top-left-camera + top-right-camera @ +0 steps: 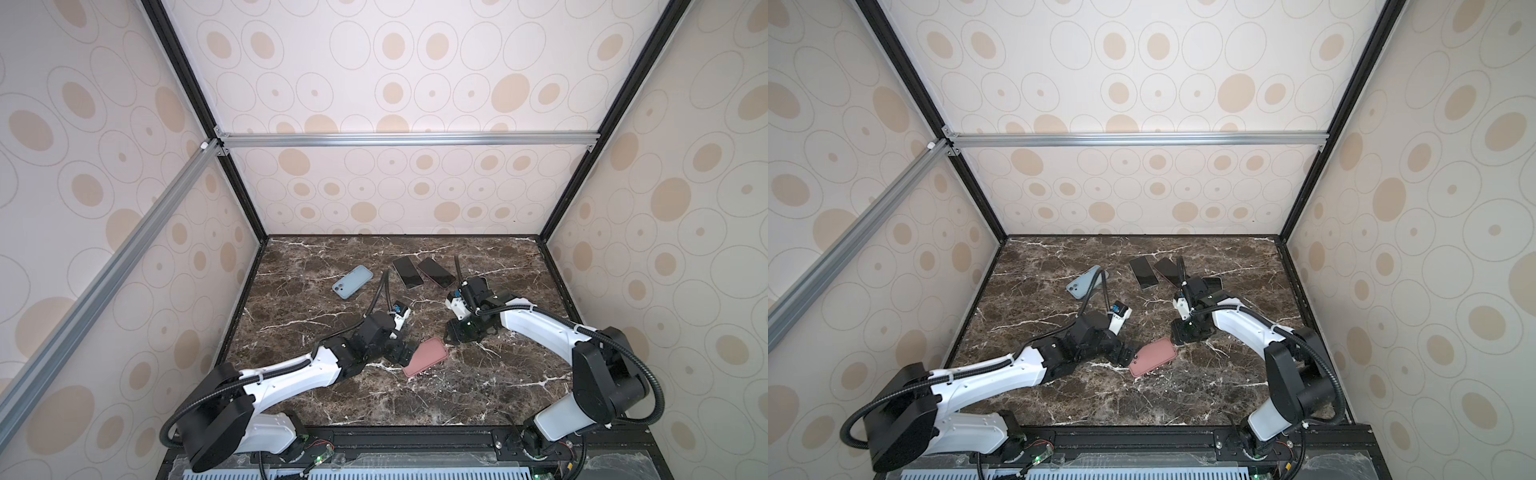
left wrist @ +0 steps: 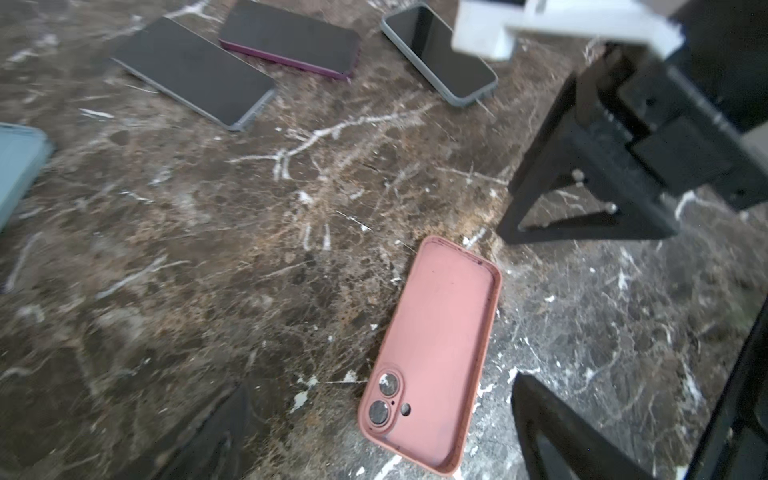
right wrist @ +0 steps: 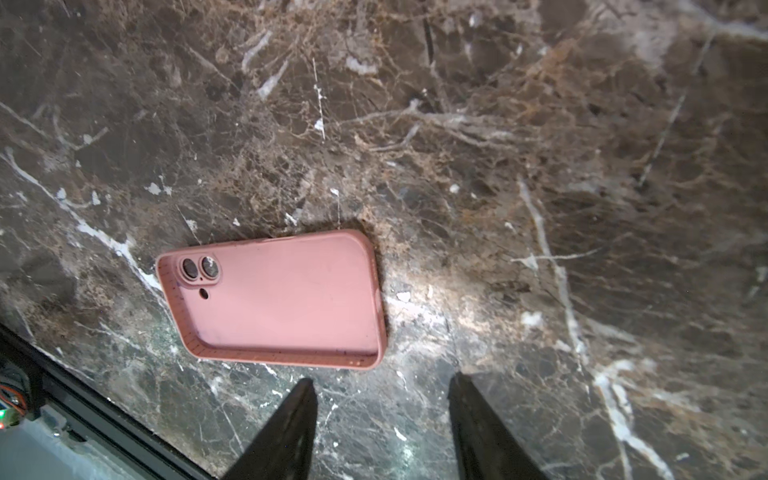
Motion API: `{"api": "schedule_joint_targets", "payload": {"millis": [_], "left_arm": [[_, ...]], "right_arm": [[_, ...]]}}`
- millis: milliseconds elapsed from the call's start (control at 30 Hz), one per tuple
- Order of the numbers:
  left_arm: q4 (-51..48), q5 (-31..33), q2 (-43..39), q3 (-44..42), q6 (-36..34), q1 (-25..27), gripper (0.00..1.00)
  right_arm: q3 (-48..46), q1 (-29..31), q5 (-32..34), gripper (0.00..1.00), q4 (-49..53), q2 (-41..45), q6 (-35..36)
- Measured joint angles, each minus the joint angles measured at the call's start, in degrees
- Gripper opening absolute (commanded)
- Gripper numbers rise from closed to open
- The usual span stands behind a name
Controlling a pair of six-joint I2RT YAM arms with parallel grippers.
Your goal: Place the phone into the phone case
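— Pink case lies hollow-up, low centre in both top views. The phones sit well above it, none held.
— Left gripper gapes wide at its end, empty; right gripper is half-spread, empty too.
— Loose case on slick marble: I'd wager it skids when a phone is pressed in.

Left arm, right arm: white shells, black joints. Black ribbed hoses along each, white ties. Left pincer, right pincer: black, tapered fingers. White camera block, blue plug, behind left pincer.
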State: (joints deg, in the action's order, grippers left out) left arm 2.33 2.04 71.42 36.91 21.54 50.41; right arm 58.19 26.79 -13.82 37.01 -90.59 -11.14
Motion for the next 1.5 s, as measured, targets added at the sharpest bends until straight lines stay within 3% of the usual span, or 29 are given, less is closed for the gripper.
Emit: {"api": "schedule_joint_targets", "payload": {"millis": [300, 567, 1500], "left_arm": [[-0.63, 8.55, -15.58, -13.0, 13.42, -1.75, 1.0], [-6.05, 10.84, -21.53, -15.13, 16.85, -2.82, 1.0], [-8.26, 10.71, -16.2, -12.98, 14.1, -4.83, 1.0]], "right_arm": [[2.21, 1.92, 1.05, 0.4, -0.07, -6.64, 0.52], [4.35, 3.28, 1.88, 0.33, -0.17, -10.19, -0.09], [5.73, 3.58, 4.04, 0.07, -1.44, -13.38, -10.62]]}}
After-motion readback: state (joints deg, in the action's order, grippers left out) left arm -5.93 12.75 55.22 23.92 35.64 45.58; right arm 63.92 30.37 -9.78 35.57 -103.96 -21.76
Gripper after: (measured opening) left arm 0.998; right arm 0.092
